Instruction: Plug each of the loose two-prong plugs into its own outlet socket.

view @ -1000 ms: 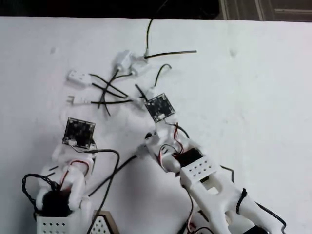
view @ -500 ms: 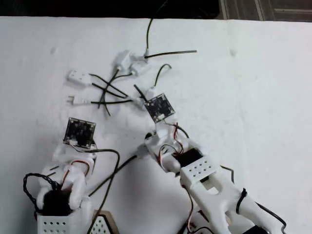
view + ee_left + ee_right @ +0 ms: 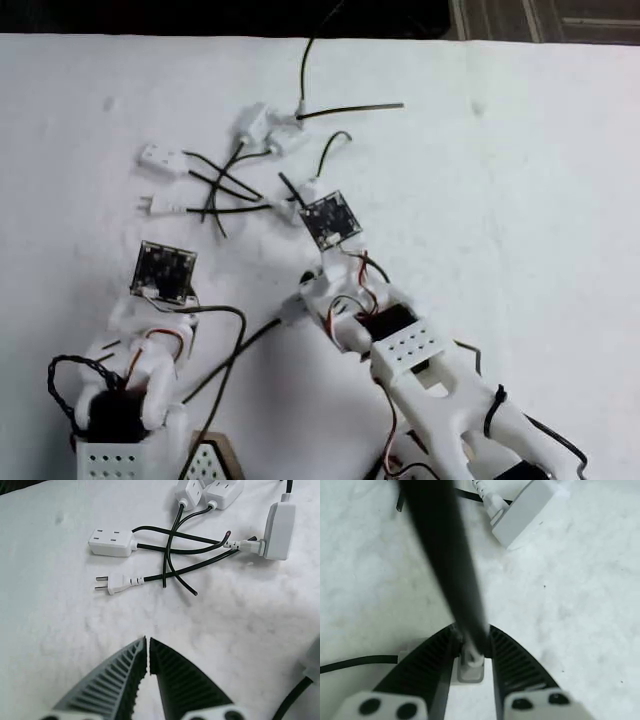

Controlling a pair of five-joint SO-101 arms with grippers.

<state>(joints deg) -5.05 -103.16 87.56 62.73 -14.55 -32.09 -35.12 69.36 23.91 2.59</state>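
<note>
Right arm [image 3: 405,350] fractionally rightward, plug [image 3: 470,664] in jaws.

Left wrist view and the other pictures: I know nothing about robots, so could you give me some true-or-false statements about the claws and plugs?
1. The left gripper is shut with nothing in it. True.
2. The loose plug sits in a socket. False: it lies free, prongs bare.
3. The right gripper clamps a white piece on a black cord. True.
4. The white socket beside that plug has something plugged in. False: its visible slots are empty.
</note>
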